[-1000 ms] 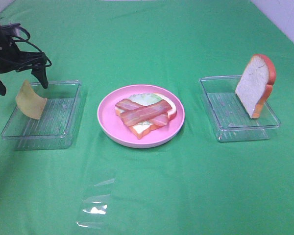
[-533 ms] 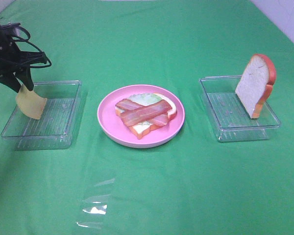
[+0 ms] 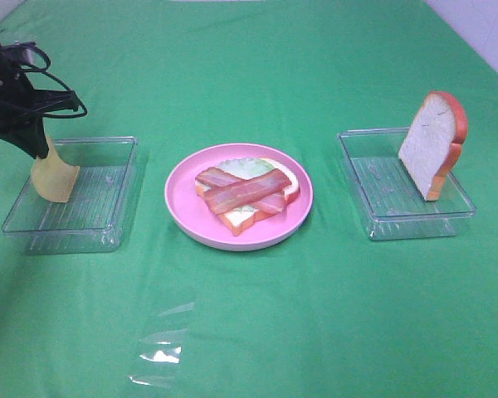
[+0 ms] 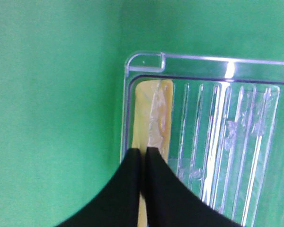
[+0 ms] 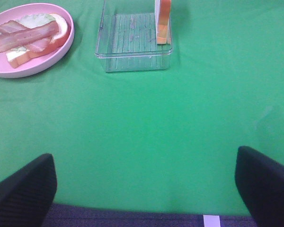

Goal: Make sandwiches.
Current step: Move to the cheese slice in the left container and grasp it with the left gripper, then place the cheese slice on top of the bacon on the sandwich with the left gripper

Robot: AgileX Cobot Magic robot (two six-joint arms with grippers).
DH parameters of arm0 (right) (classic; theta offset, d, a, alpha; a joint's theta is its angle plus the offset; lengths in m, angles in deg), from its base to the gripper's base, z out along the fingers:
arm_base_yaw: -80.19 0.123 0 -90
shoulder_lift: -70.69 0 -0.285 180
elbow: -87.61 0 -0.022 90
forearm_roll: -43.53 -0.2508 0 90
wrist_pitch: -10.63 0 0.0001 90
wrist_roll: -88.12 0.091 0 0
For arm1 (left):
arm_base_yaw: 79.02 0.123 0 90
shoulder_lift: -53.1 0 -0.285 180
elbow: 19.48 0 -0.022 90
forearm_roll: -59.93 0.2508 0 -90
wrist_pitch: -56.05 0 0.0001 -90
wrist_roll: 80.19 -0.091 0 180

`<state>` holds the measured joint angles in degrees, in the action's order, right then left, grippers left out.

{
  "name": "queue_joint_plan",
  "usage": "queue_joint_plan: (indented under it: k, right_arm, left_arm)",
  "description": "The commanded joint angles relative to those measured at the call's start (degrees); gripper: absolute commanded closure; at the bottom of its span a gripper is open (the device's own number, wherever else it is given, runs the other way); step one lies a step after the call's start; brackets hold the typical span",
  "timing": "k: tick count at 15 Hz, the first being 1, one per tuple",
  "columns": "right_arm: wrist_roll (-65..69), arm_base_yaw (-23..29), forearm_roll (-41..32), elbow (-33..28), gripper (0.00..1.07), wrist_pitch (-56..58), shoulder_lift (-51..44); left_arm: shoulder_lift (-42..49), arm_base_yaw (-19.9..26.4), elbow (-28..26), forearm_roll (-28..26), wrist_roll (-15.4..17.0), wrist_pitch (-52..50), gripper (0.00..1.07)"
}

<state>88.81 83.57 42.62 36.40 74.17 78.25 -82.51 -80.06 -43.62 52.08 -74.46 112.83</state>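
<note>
Yellow cheese (image 3: pixel 54 178) stands on edge in the left tray (image 3: pixel 108 143), its upper edge clamped in the shut left hand (image 3: pixel 37 145), long side running up toward the fingers. The half-built sandwich (image 3: pixel 245 195) on the pink plate (image 3: pixel 178 211) lies inward from it, toward the counter's (image 3: pixel 315 315) middle. The right hand (image 5: pixel 144 187), wide apart and empty, hangs back over bare cloth. How deep the grip goes is hidden behind the black fingers.

The left pincer (image 3: pixel 40 148) is matte black, with thin black cables (image 3: pixel 75 101) looped above; the right pincer (image 5: pixel 146 189) has black, finely ribbed fingers (image 5: pixel 23 194).
</note>
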Motion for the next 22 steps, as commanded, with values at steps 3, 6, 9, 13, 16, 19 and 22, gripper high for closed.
queue_joint_plan:
  k: [3,6,9,13,16,19,22]
  right_arm:
    - [-0.11,-0.34,0.0,-0.17,0.1,-0.57,-1.6]
    - [-0.11,-0.34,0.0,-0.17,0.1,-0.57,-1.6]
    - [-0.11,-0.34,0.0,-0.17,0.1,-0.57,-1.6]
    - [-0.11,-0.34,0.0,-0.17,0.1,-0.57,-1.6]
    - [-0.11,-0.34,0.0,-0.17,0.1,-0.57,-1.6]
    - [-0.11,-0.34,0.0,-0.17,0.1,-0.57,-1.6]
    - [-0.11,-0.34,0.0,-0.17,0.1,-0.57,-1.6]
  left_arm:
    - [0.23,-0.06,-0.29,-2.01,-0.46,0.74,1.07]
    - [2.01,-0.06,-1.32,-4.93,-0.92,0.4,1.07]
    - [3.38,-0.06,-4.47,-8.48,-1.6,4.81,1.07]
    - [5.33,-0.97,-6.93,-9.17,-1.72,9.17,1.07]
    - [8.54,-4.41,-6.93,-9.34,-1.72,9.17,1.07]
    - [9.97,-8.31,-6.99,-10.14,-1.55,9.22,1.07]
    - [11.29,-12.15,-6.99,-15.01,-1.55,7.16,1.07]
